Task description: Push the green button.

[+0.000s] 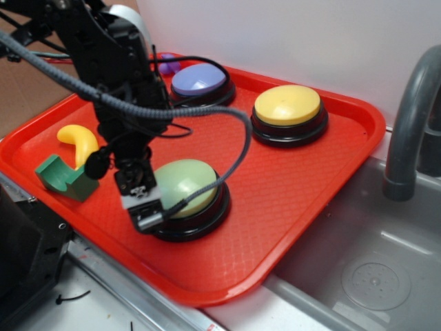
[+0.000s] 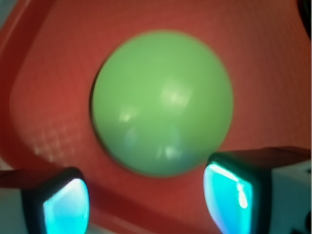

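I have the gripper (image 1: pixel 141 201) low at the near-left edge of the green button (image 1: pixel 185 186), which sits on the near part of the red tray (image 1: pixel 303 179). In the wrist view the fingers (image 2: pixel 66 204) stand wide apart, holding nothing, the dome just beyond them; I judge that suits pressing down. I count three big buttons: green, yellow (image 1: pixel 288 105), purple (image 1: pixel 198 80). Far left lie one green block (image 1: pixel 63 176) and one banana (image 1: pixel 79 142).

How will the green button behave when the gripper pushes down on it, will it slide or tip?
The green button has a wide black base flat on the red tray, so it probably won't tip. Its dome looks smooth and glossy, so an off-centre gripper might slip sideways. It likely gives slightly, like a plastic press-button.
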Controlling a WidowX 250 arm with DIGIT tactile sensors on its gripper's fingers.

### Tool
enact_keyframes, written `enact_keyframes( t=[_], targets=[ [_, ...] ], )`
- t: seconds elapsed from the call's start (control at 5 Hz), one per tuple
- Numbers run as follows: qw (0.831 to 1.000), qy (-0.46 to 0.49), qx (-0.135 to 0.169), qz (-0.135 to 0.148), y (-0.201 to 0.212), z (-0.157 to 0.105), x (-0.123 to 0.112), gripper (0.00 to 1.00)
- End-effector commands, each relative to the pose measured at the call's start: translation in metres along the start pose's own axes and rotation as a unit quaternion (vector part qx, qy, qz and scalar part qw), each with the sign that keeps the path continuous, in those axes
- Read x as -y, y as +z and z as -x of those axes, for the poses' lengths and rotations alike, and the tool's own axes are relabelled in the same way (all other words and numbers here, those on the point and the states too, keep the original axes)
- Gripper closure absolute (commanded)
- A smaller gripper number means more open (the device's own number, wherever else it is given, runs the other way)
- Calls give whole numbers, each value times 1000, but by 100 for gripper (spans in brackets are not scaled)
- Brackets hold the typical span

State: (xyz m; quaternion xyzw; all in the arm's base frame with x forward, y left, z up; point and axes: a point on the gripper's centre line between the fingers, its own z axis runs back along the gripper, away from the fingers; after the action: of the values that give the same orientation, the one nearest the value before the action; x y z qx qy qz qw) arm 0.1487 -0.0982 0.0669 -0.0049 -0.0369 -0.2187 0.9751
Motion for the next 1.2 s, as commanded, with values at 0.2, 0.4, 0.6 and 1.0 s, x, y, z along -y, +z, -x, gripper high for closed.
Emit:
enact_keyframes(
  t=[0.2, 0.4, 0.6, 1.0],
  targets=[
    [1000, -12, -17, 5, -33, -17, -3, 0],
    [1000, -10, -10, 1, -9, -18, -4, 0],
    [1000, 18, -11, -5, 36, -19, -10, 0],
    [997, 75, -17, 4, 83, -9, -20, 0]
  ],
)
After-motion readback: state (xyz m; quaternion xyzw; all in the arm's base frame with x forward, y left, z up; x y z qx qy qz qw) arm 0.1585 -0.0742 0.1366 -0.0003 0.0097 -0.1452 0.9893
